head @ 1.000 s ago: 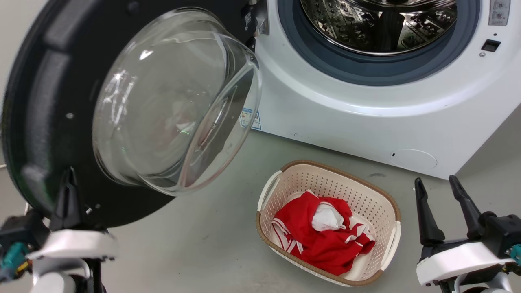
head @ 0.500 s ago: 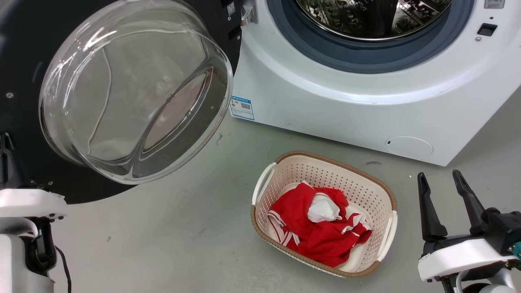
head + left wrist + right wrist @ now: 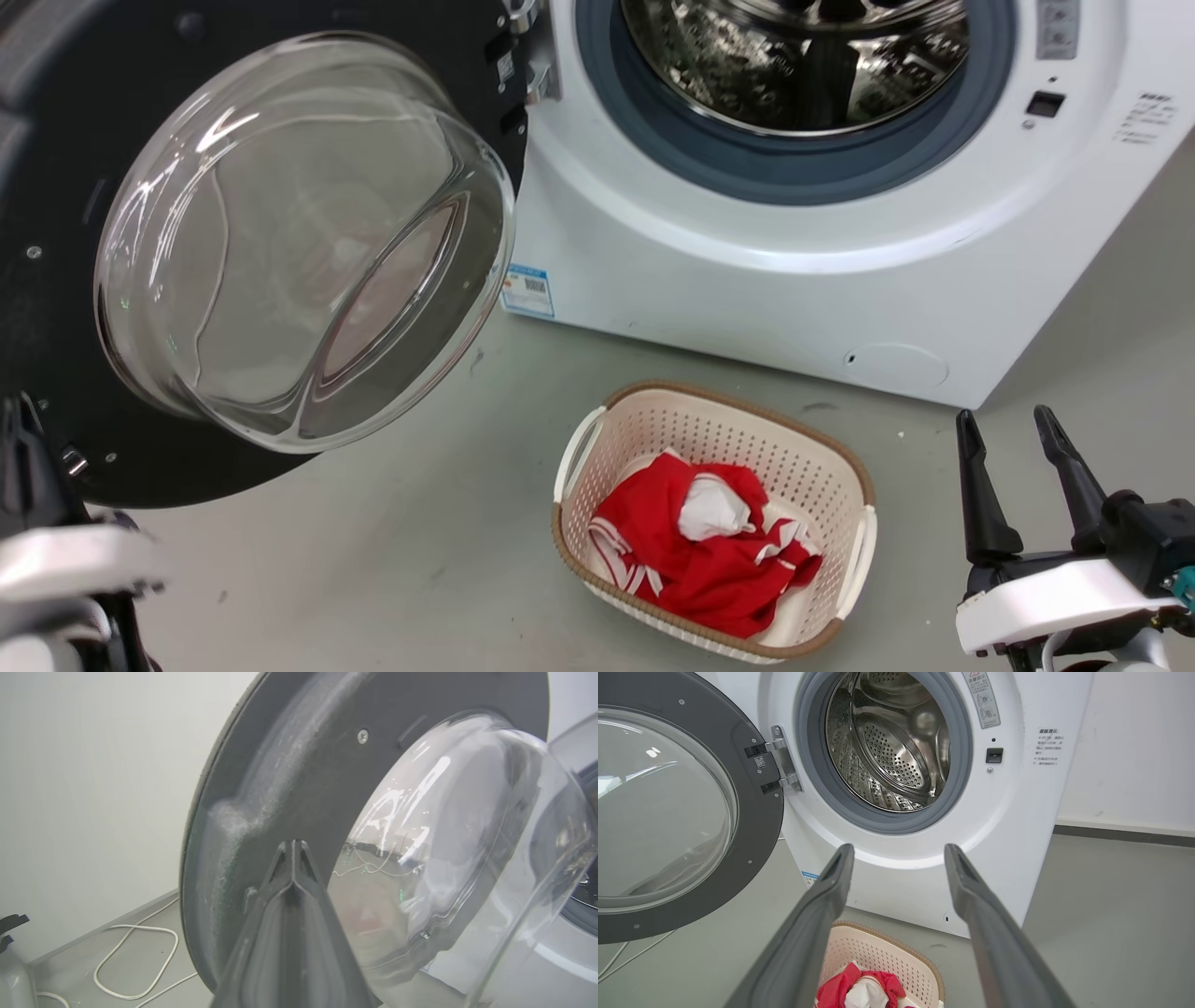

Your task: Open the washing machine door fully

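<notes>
The left gripper (image 3: 293, 847), fingers pressed together and empty, points at the washing machine door (image 3: 280, 243). The right gripper (image 3: 1001, 418) hangs low, fingers spread, empty.

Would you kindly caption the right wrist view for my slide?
Open right gripper faces white front-loading washing machine, its round black glass-centred door swung wide.
</notes>
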{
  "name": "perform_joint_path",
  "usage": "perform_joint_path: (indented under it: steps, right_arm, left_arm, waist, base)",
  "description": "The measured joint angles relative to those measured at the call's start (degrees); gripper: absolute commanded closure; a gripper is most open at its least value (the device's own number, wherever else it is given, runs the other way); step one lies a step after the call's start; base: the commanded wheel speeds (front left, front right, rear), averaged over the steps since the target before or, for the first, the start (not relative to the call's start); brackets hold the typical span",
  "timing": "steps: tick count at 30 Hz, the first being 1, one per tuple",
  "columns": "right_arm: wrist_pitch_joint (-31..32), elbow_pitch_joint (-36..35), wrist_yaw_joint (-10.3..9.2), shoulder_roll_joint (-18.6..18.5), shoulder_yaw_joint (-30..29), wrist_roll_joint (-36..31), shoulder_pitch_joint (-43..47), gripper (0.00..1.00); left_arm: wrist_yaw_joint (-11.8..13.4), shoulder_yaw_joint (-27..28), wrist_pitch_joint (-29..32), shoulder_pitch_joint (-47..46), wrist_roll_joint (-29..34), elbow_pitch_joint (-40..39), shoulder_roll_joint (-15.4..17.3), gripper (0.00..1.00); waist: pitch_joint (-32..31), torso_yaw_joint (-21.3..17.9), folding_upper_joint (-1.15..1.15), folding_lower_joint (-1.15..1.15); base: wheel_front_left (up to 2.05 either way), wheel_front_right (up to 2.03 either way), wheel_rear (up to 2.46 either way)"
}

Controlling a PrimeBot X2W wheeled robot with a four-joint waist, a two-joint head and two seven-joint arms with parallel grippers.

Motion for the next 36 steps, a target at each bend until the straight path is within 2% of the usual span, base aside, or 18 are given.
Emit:
perform_joint_path:
  steps: [6,9,11,12,15,18,25,36]
  right_arm:
    - [-0.7,1.0,0.01,0.0,0.2,0.6,0.7,0.0]
    - [-1.0,1.5,0.0,0.0,0.5,1.0,1.1,0.0]
    - [-1.1,1.7,0.01,0.0,0.7,1.1,1.2,0.0]
    - [-1.2,1.9,0.0,0.0,1.0,1.1,1.3,0.0]
    - [-1.6,2.0,0.01,0.0,1.3,1.2,1.3,0.0]
    - [-1.8,1.8,0.01,0.0,1.7,0.9,1.3,0.0]
    - [-1.8,0.9,0.0,0.0,2.4,-0.1,1.2,0.0]
    - [-1.1,-0.6,0.01,0.0,2.6,-2.2,1.1,0.0]
  left_arm:
    - [-1.1,0.1,0.0,7.8,3.0,-8.9,-5.8,1.0]
    - [-1.5,-1.3,0.0,11.5,3.9,-12.0,-8.4,0.53]
    - [-1.5,-2.5,0.0,13.3,4.3,-13.5,-9.1,0.08]
    - [-1.5,-3.1,0.0,14.1,4.3,-14.1,-9.4,0.0]
    - [-1.1,-5.4,0.0,16.0,4.4,-16.1,-10.2,0.0]
    - [0.4,-10.2,0.0,18.0,5.5,-18.2,-10.4,0.0]
    - [1.0,-16.5,0.0,17.7,7.2,-18.4,-10.5,0.0]
    - [0.7,-19.7,0.0,13.7,9.9,-15.6,-10.1,0.0]
  waist:
    - [-2.6,-1.4,0.0,0.0]
    - [-3.7,-2.1,0.0,0.0]
    - [-4.2,-2.7,0.0,0.0]
    - [-4.5,-2.9,0.0,-0.01]
    - [-5.0,-3.8,0.0,-0.01]
    - [-5.5,-5.3,0.0,0.0]
    - [-6.0,-8.4,0.0,-0.01]
    - [-6.6,-14.7,0.0,0.0]
  base:
    - [0.0,0.0,0.0]
    - [0.0,0.0,0.0]
    - [0.0,0.0,0.0]
    - [0.0,0.0,0.0]
    - [0.0,0.0,0.0]
    - [0.0,0.0,0.0]
    - [0.0,0.0,0.0]
    - [0.0,0.0,0.0]
